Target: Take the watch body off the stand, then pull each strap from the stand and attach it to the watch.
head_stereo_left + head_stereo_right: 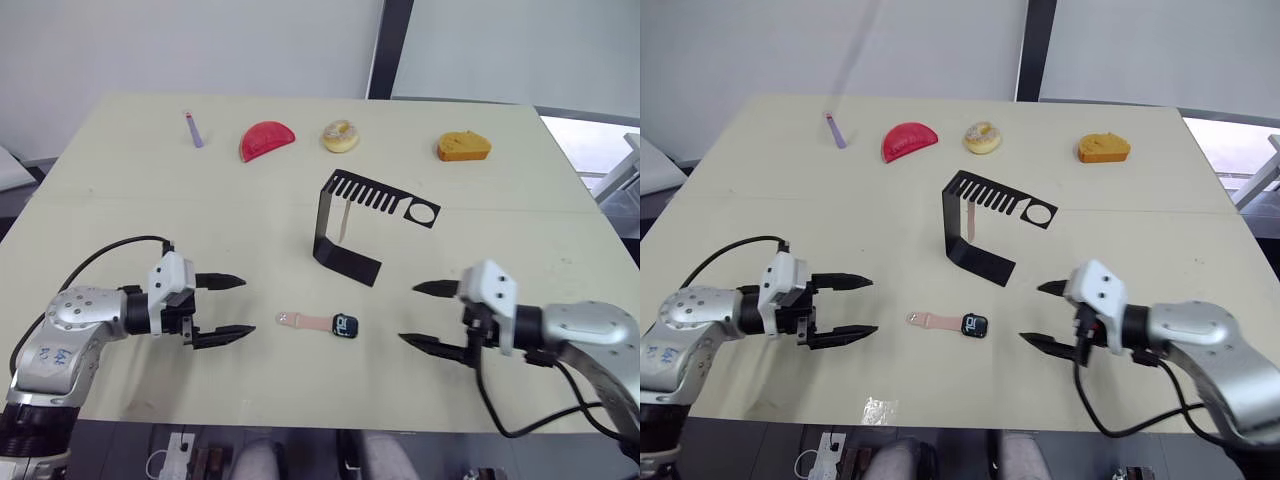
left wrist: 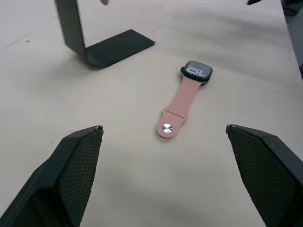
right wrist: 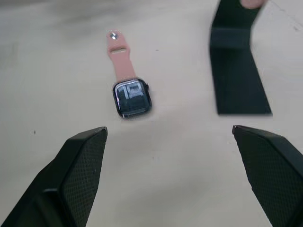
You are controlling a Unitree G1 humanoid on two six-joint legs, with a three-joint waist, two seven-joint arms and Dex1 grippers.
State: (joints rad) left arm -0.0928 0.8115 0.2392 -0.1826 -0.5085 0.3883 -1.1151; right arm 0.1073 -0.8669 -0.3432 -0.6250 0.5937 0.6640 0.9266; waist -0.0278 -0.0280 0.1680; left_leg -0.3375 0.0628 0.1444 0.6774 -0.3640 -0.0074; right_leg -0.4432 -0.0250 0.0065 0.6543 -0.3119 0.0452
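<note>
Watch body (image 1: 345, 326) on table (image 1: 120, 210), one strap (image 1: 303, 321) joined at its left; stand (image 1: 350, 225) behind, second strap (image 1: 343, 222) hanging from it; grippers flank watch left (image 1: 222, 308) and right (image 1: 428, 315)

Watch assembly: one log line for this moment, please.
watch body: on table, one strap attached | second strap: on stand | left gripper: open | right gripper: open
</note>
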